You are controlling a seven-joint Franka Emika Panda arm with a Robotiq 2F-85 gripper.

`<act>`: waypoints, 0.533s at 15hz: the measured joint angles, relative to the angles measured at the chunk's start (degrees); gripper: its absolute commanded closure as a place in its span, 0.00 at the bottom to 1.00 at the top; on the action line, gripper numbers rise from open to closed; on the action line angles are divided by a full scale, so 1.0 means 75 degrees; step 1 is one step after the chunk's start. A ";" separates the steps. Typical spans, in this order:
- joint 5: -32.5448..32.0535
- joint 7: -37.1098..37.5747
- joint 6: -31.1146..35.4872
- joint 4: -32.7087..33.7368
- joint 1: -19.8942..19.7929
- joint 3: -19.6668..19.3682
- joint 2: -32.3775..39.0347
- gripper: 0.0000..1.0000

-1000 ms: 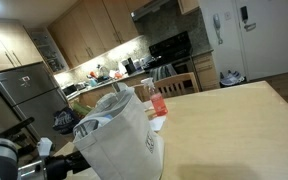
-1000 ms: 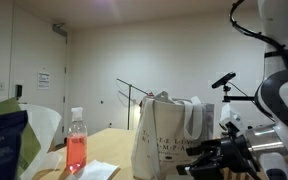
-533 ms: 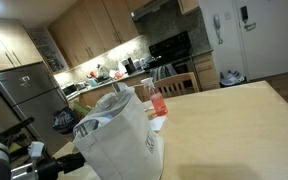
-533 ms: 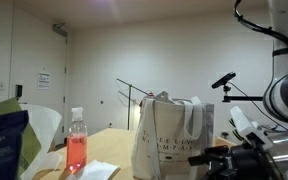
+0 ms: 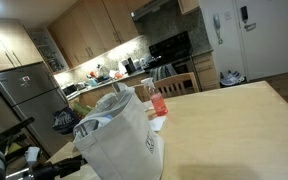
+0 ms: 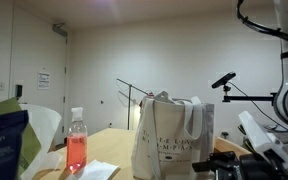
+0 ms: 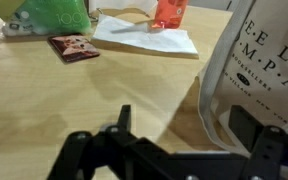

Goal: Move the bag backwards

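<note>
The gripper (image 7: 183, 118) is sitting low over the table (image 7: 44, 100), its 2 black fingers (image 7: 124, 118) spread wide and holding nothing. In the wrist view the near corner of the bag (image 7: 259, 60) is lining up between the jaws, but whether metal is touching fabric is impossible to tell. The bag is standing upright on the near part of the table, right in front of the arm; in both exterior views it is slumping a little at the mouth (image 5: 119, 140) (image 6: 169, 140), soft and loose.

Beyond it, the bottle (image 7: 169, 12) of red liquid is standing on a white napkin (image 7: 144, 40), close behind the bag and slightly to one side (image 5: 158, 100). Further over, a small brown packet (image 7: 74, 47) and a green pouch (image 7: 54, 15) are lying well apart from the action.

By my reading, the approach is nearly done and the bag has all its travel left to do. The trouble spots:
- Soft cloth may fold instead of sliding, so a low shove could crumple or tip the bag.
- Pinching just 1 thin fold may let it slip free.
- Going straight back risks knocking over the bottle or dragging the napkin.
</note>
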 measured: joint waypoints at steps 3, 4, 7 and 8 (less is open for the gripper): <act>0.0000 -0.0008 -0.0228 -0.0013 0.0059 0.0003 0.0237 0.00; 0.0000 -0.0008 -0.0281 -0.0017 0.0059 -0.0001 0.0250 0.00; 0.0061 -0.0008 -0.0518 -0.0019 0.0058 -0.0020 0.0300 0.00; 0.0109 -0.0008 -0.0644 -0.0019 0.0058 -0.0025 0.0336 0.00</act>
